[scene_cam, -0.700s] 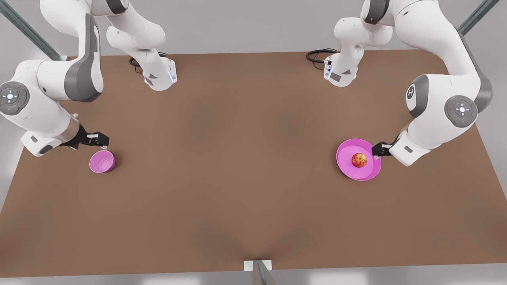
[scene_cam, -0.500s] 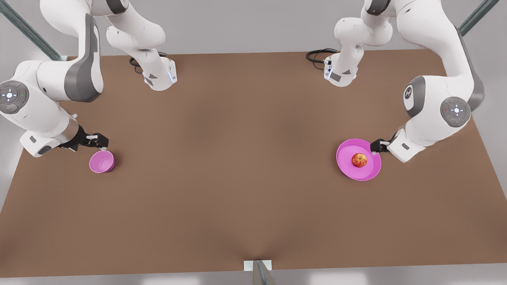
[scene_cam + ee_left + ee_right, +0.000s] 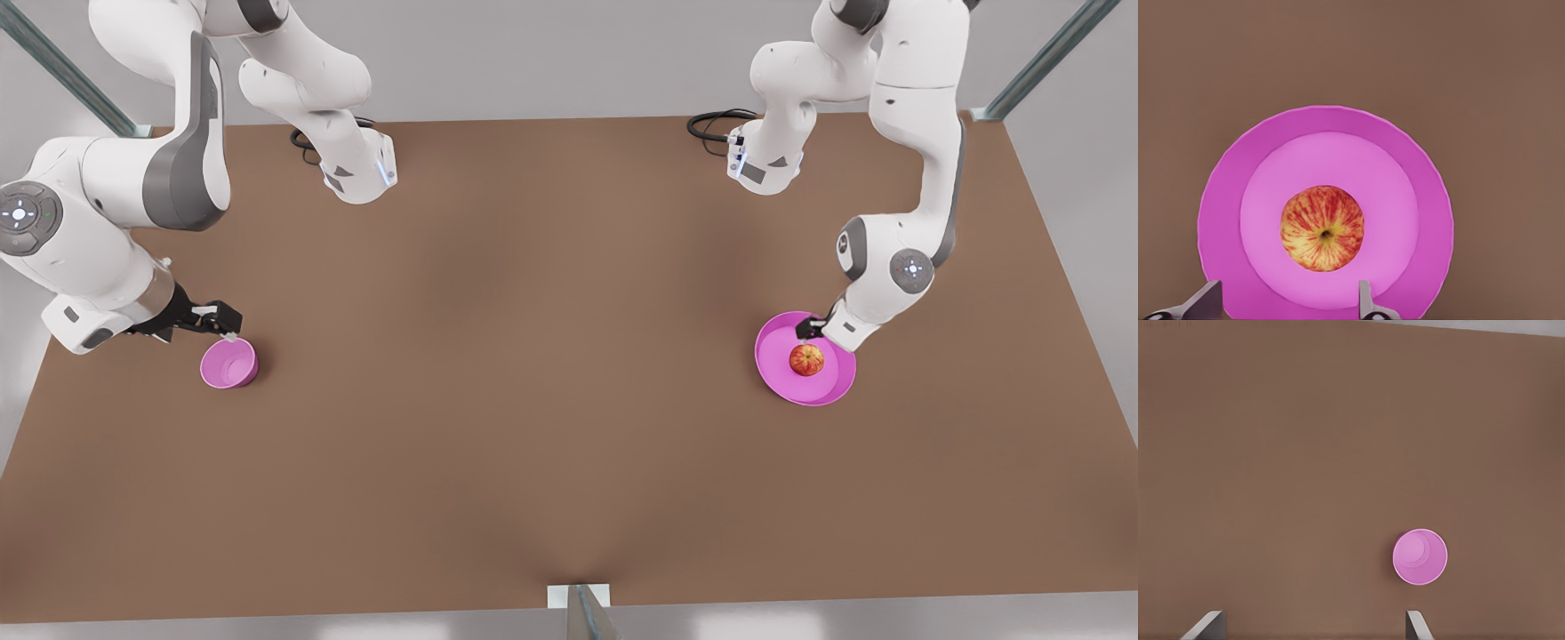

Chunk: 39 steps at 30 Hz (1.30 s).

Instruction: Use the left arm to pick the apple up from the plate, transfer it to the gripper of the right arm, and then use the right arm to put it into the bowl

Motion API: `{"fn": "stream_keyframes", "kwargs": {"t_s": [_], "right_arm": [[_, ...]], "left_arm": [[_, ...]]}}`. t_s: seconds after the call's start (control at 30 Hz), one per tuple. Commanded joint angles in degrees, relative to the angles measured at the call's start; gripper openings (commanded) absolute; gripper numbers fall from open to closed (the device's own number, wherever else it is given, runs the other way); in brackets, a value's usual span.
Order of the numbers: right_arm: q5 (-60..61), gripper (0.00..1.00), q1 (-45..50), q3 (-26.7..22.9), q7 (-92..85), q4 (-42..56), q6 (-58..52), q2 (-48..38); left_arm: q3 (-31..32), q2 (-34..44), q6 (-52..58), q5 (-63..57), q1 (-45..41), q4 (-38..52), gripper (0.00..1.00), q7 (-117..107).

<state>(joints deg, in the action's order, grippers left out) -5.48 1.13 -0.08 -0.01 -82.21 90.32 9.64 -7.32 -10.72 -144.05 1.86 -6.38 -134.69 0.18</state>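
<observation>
Swung in over plate (image 3: 805, 387) toward apple (image 3: 806, 360) with left tool (image 3: 811, 331) wide open, empty; needed centring before closing; right tool (image 3: 216, 322) open, empty, waited above bowl (image 3: 229, 364).

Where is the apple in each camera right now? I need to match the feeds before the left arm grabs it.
Front view: the apple sits in the middle of the plate, at the front view's right, just below the left gripper.
Left wrist view: the apple is centred on the plate, beyond the open jaws.
Right wrist view: the bowl on the table.
Shared landmark: the pink plate under the apple.
</observation>
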Motion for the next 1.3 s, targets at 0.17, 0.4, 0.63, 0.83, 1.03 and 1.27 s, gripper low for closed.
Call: {"fn": "stream_keyframes", "kwargs": {"t_s": [0.17,0.4,0.63,0.83,1.03,1.27], "right_arm": [[0.0,1.0,0.0,0.0,-0.3,0.0,0.0,-0.1],[0.0,1.0,-0.1,-0.1,-0.3,0.0,0.0,0.0],[0.0,1.0,-0.1,-0.1,-0.3,0.0,0.0,0.0],[0.0,1.0,0.0,-0.1,-0.3,0.0,-0.1,0.0],[0.0,1.0,0.0,-0.1,-0.3,0.0,-0.1,0.0],[0.0,1.0,-0.1,-0.1,-0.3,0.0,-0.1,0.0]], "left_arm": [[0.0,-2.5,-11.3,-0.1,-0.7,-1.5,1.0,-0.1],[0.4,-7.4,-16.1,-0.1,-0.8,-1.0,1.0,-0.1],[0.4,-10.5,-18.5,-0.2,-1.1,-0.6,1.0,-0.1],[0.4,-11.0,-18.5,-0.2,-1.1,0.7,1.0,-0.1],[0.7,-11.9,-18.5,-0.3,-1.1,1.5,1.0,-0.1],[0.7,-12.6,-18.5,-0.1,-1.1,1.3,0.96,-0.1]]}}
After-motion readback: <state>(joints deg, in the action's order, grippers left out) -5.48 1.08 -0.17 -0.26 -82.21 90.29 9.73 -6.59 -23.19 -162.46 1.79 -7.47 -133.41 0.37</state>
